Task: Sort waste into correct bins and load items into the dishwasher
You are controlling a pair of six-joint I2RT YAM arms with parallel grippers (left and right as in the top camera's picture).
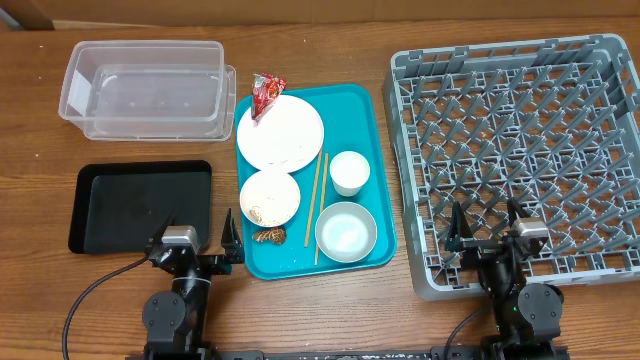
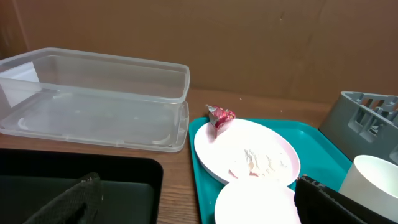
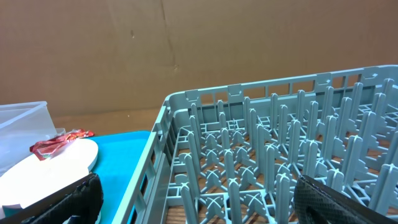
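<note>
On the teal tray (image 1: 372, 170) lie a red wrapper (image 1: 266, 95), a white plate (image 1: 280, 132), a bowl with rice and scraps (image 1: 269, 197), a second bowl (image 1: 346, 232), a cup (image 1: 350, 172), chopsticks (image 1: 320, 200) and brown scraps (image 1: 268, 237). The clear tub (image 1: 145, 88) is at the back left, the black tray (image 1: 140, 205) at the front left, the grey dish rack (image 1: 520, 150) at the right. My left gripper (image 1: 197, 240) is open and empty between black tray and teal tray (image 2: 199, 205). My right gripper (image 1: 487, 235) is open and empty over the rack's front edge (image 3: 202, 202). A white tissue lies on the plate.
The left wrist view shows the wrapper (image 2: 220, 116) on the plate's (image 2: 249, 155) far rim, the tub (image 2: 93, 99) at the left and the cup (image 2: 373, 180) at the right. The table ends at a brown cardboard wall at the back.
</note>
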